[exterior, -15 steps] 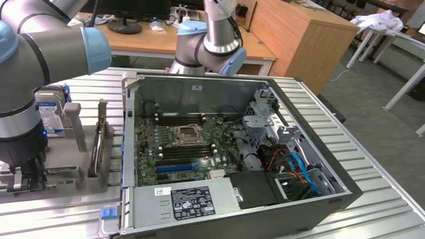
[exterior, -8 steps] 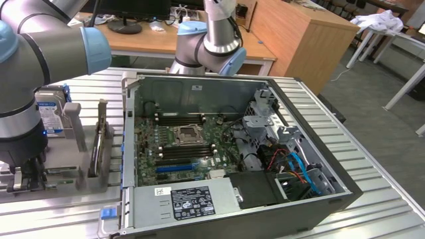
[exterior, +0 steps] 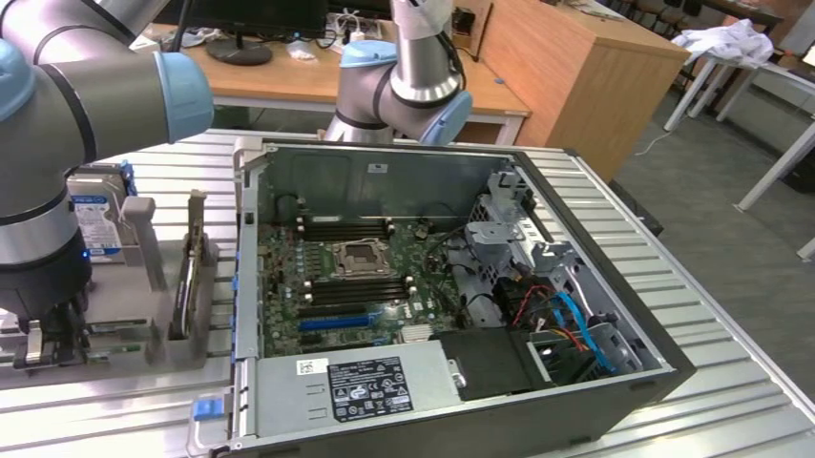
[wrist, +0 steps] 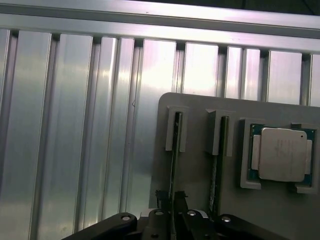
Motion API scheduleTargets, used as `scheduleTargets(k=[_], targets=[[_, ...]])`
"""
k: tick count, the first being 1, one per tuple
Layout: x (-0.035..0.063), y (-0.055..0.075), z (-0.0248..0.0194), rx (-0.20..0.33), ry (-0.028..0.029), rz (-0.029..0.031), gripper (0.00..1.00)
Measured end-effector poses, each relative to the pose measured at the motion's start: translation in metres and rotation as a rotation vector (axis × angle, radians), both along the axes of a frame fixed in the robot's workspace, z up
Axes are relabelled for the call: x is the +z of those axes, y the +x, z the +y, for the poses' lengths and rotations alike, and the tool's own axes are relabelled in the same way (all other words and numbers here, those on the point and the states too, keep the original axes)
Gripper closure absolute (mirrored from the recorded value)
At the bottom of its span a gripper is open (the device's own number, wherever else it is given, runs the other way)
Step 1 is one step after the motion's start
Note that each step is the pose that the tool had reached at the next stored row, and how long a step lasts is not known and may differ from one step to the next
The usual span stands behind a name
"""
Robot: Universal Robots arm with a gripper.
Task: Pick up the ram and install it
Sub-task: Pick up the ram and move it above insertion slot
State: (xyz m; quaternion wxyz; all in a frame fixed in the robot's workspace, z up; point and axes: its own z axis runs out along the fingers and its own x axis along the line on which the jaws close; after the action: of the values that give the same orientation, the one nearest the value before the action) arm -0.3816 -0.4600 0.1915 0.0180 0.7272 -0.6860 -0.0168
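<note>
The ram [wrist: 174, 145] is a thin green stick standing on edge in a slot of the grey holder plate [wrist: 195, 200]. My gripper [wrist: 171, 201] sits over its middle, one finger pressed to each side, and the stick still rests in the slot. In the exterior view my gripper [exterior: 45, 348] is low at that view's left, beside the holder [exterior: 153, 315]. The open computer case [exterior: 421, 286] lies in the middle with its motherboard [exterior: 357, 277] facing up. Long black memory slots [exterior: 350, 229] lie beside the processor socket [exterior: 361, 256].
A second stick [wrist: 217, 150] stands in the neighbouring slot, and a square silver processor chip [wrist: 282, 154] lies beyond it. A blue-labelled hard drive [exterior: 95, 224] stands behind my arm. The ribbed aluminium table [wrist: 75, 125] surrounds the holder. Another arm's base [exterior: 395, 86] rises behind the case.
</note>
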Motion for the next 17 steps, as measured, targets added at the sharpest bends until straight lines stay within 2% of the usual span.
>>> scheduleTargets(k=[1, 13, 17], targets=[[0.0, 0.0, 0.0, 0.0, 0.0, -0.0001, 0.86], [0.0005, 0.0, 0.0, 0.0, -0.0002, -0.0001, 0.86], [0.0136, 0.0, 0.0, 0.0, -0.0001, 0.0, 0.86]])
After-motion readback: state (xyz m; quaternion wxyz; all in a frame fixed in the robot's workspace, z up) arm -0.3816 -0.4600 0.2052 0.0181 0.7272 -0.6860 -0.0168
